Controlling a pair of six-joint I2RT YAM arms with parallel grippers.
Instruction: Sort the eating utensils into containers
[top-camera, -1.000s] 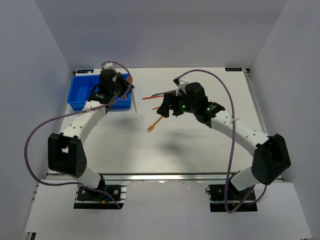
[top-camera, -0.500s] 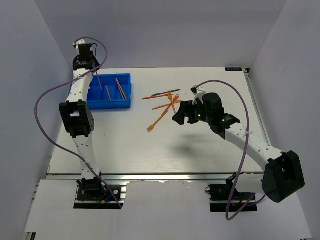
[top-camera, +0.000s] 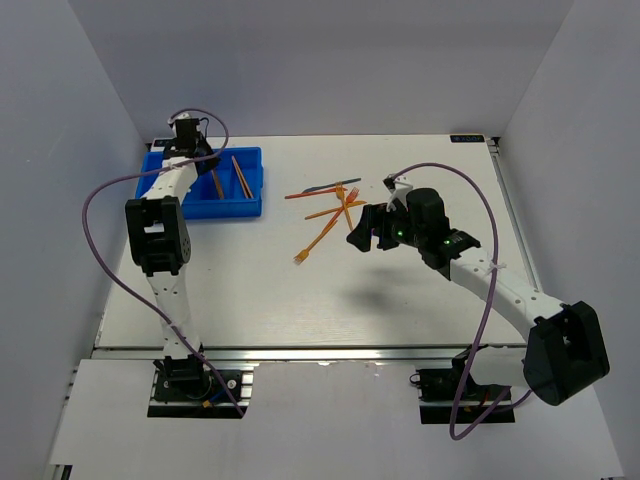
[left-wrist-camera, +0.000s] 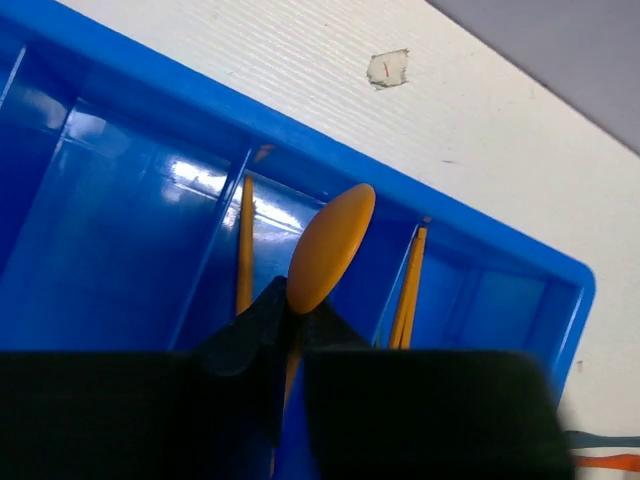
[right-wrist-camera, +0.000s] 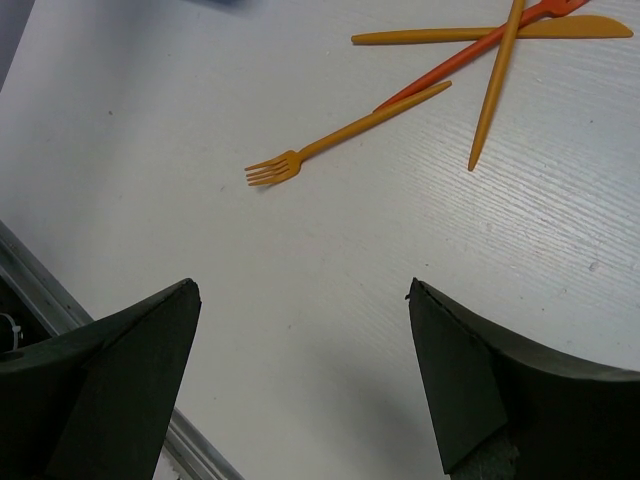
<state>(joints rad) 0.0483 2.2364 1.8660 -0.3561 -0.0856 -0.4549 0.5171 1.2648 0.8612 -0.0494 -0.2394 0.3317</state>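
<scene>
Pinching an orange spoon (left-wrist-camera: 330, 245) by its handle, the left gripper (left-wrist-camera: 295, 305) has its fingers drawn nearly together on it, and the spoon's oval bowl sticks out past the tips. The gripper hangs over the blue tray (left-wrist-camera: 120, 250), which sits at the far left corner of the table (top-camera: 250, 290). In the wrist view the spoon points along the compartments, over the one that holds a single orange stick (left-wrist-camera: 245, 250) lying lengthwise close to its left divider. Whether the spoon touches the tray floor cannot be told. The next compartment to the right holds two sticks (left-wrist-camera: 408, 300) side by side.

The right gripper (right-wrist-camera: 302, 290) hovers above the table with its fingers spread wide and nothing between them. It is well apart from the tray, just right of the loose utensils in the middle of the table. Nearest to it lies an orange fork (right-wrist-camera: 345, 134), flat on the table, its tines pointing toward the near edge and to the left. By the fork's handle end, a red piece (right-wrist-camera: 460, 63), an orange knife (right-wrist-camera: 440, 35) and a pointed orange rod (right-wrist-camera: 487, 110) cross one another in a small heap. The top view shows a dark piece (top-camera: 345, 182) at the far side of that heap. All of these lie outside the tray.
</scene>
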